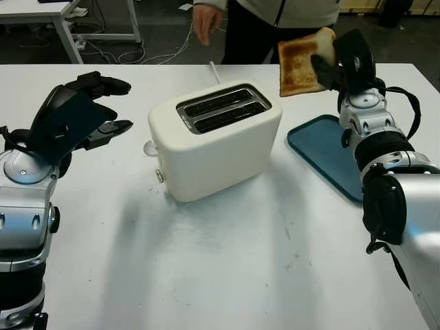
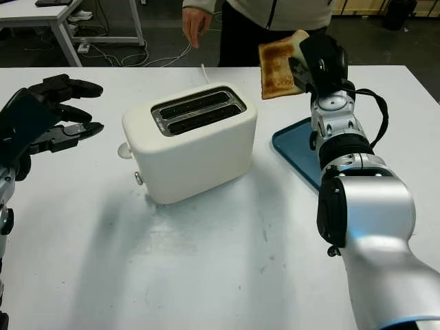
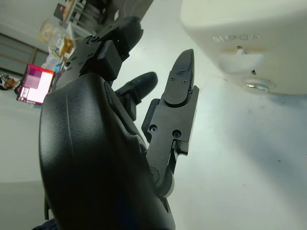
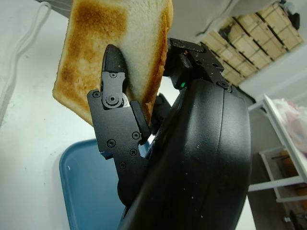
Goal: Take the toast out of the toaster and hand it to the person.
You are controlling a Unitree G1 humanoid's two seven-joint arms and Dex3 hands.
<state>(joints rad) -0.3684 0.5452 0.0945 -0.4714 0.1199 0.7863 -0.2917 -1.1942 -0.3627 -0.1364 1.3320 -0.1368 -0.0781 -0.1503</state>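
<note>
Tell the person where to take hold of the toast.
Take the free left edge of the toast, coming from the toaster side. It is upright, and the right hand pinches its right edge, so that side is blocked.

Lighting is bright and even, coming from overhead. The white table (image 1: 227, 261) carries mild glare and a soft, diffuse shadow beside the toaster (image 1: 214, 141), on the side facing the left hand (image 1: 93, 113). Beyond the right hand (image 1: 344, 62), the floor stays dim. Close to each wrist camera the black hand shells read slightly soft; the toast (image 4: 115, 52) appears sharp, the far background hazy.
</note>
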